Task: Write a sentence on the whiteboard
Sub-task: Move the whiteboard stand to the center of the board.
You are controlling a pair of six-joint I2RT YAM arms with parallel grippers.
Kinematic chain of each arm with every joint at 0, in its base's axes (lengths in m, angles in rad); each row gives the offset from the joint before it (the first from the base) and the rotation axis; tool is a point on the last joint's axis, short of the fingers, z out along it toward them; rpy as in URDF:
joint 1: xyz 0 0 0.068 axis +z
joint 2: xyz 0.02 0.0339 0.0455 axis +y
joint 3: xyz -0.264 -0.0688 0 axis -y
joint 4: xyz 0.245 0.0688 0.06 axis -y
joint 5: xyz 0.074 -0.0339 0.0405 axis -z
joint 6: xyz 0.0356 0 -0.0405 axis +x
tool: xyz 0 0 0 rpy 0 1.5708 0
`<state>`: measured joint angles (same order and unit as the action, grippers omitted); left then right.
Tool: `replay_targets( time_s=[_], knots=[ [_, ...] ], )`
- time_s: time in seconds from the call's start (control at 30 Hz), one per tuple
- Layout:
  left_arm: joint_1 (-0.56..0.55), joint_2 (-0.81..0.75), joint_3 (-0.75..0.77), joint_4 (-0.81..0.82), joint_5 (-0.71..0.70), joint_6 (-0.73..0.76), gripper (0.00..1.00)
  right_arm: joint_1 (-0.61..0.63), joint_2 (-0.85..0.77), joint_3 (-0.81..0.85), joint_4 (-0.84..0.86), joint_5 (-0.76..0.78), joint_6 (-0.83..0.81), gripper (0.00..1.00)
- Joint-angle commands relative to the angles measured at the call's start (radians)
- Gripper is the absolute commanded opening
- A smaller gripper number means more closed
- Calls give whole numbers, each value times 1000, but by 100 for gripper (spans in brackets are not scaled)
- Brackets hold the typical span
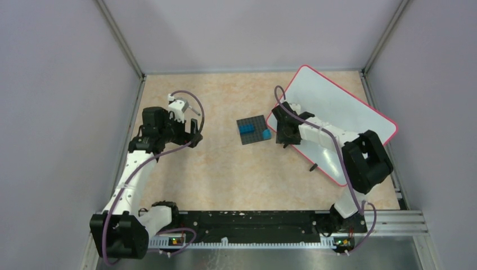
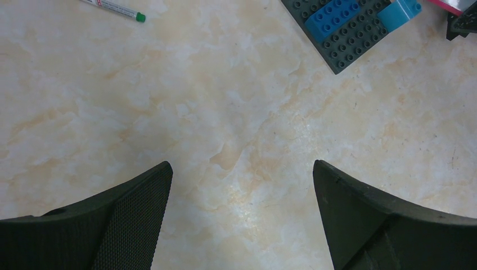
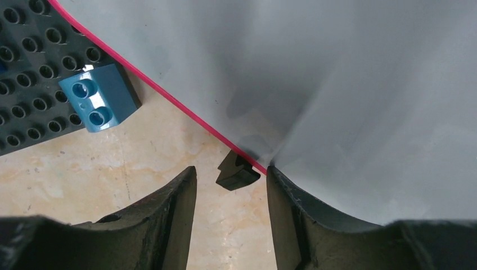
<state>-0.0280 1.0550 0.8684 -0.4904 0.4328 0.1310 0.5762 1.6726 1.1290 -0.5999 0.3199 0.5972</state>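
The whiteboard [image 1: 337, 107], glossy white with a thin red-pink rim, lies slanted at the back right; its visible surface is blank and no sentence is in view. My right gripper [image 1: 283, 140] hangs low over the board's near-left edge [image 3: 185, 109], open. A small black clip [image 3: 237, 173] on that edge sits just past the right gripper [image 3: 232, 169], in line with the gap, and one finger [image 3: 315, 219] overlaps the board. My left gripper [image 1: 193, 134] hovers over bare table on the left. In the wrist view the left gripper [image 2: 242, 169] is wide open with nothing between its fingers. A marker with a green end [image 2: 115, 9] lies beyond it.
A small dark grey studded plate [image 1: 251, 129] with blue bricks sits just left of the whiteboard, a light blue brick [image 3: 98, 95] at its corner. A second black clip [image 1: 313, 167] sits further along the board's near edge. Grey walls enclose the table on three sides.
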Motion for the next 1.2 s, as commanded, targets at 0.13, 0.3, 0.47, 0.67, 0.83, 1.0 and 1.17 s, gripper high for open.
replay_targets(
  time_s=[0.13, 0.3, 0.47, 0.67, 0.83, 1.0, 1.17],
  knots=[
    [2, -26, -12, 51, 6, -9, 99, -14, 55, 57, -10, 13, 34, 48],
    [2, -31, -16, 55, 3, -7, 99, -23, 84, 60, -8, 16, 34, 44],
    [2, -26, -16, 59, 6, -8, 99, -24, 117, 78, -19, 35, 29, 38],
    [3, -29, -17, 59, 7, -5, 99, -24, 130, 76, -19, 58, 14, 33],
    [3, -30, -16, 59, 4, -5, 99, -32, 138, 78, -19, 64, -14, 22],
    [3, -33, -17, 59, 10, 0, 99, -39, 112, 60, 4, 49, -103, 18],
    [2, -31, -15, 59, 16, 2, 99, -39, 31, -31, 126, 8, -280, 15]
  ],
)
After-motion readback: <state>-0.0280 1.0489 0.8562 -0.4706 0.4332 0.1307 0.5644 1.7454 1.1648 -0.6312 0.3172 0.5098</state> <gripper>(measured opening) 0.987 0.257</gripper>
